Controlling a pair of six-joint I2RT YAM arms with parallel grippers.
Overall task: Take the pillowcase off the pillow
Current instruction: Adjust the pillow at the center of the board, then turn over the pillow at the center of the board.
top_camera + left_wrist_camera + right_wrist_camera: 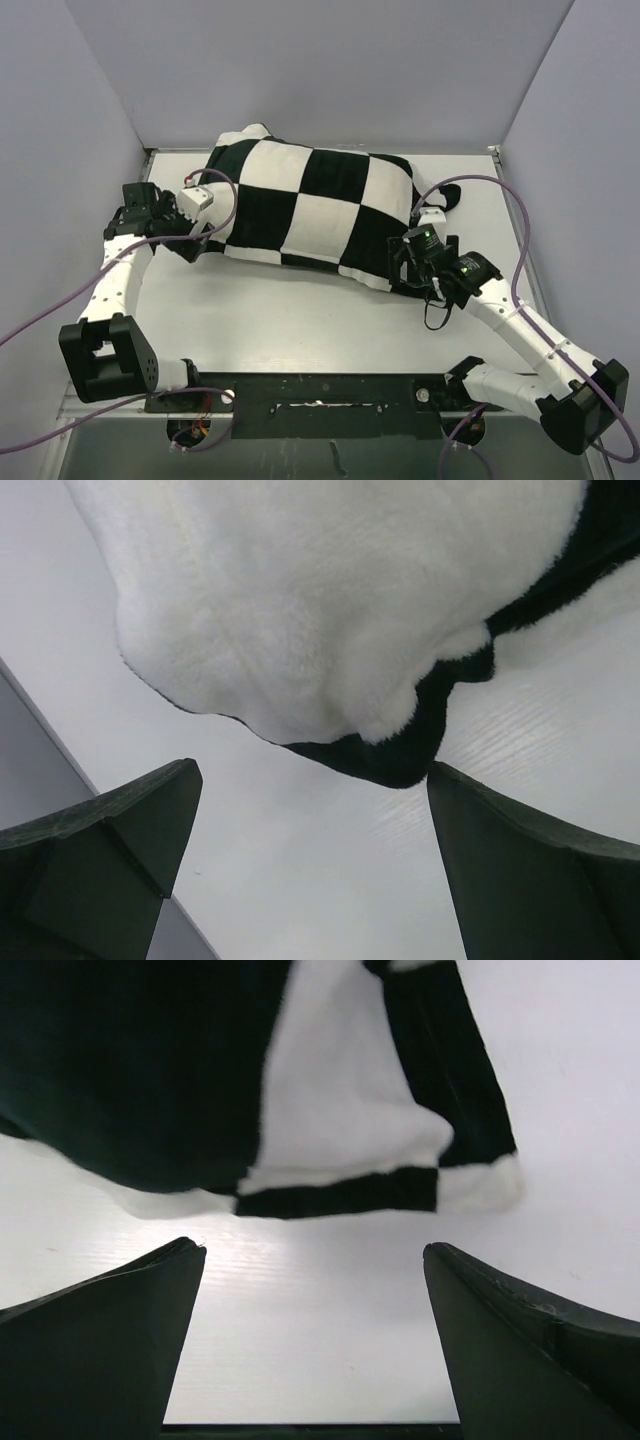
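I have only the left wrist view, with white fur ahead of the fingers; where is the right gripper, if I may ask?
Observer: From above, the right gripper is at the pillowcase's near right corner.
Operator: Is it gripping the fabric?
Observer: No; its wrist view shows spread fingers and bare table short of the corner.
Operator: And my gripper?
Observer: From above, the left gripper is at the pillowcase's left end.

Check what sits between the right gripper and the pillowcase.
Only bare table. In the right wrist view the open right gripper sits just short of the pillowcase edge, with a strip of table between.
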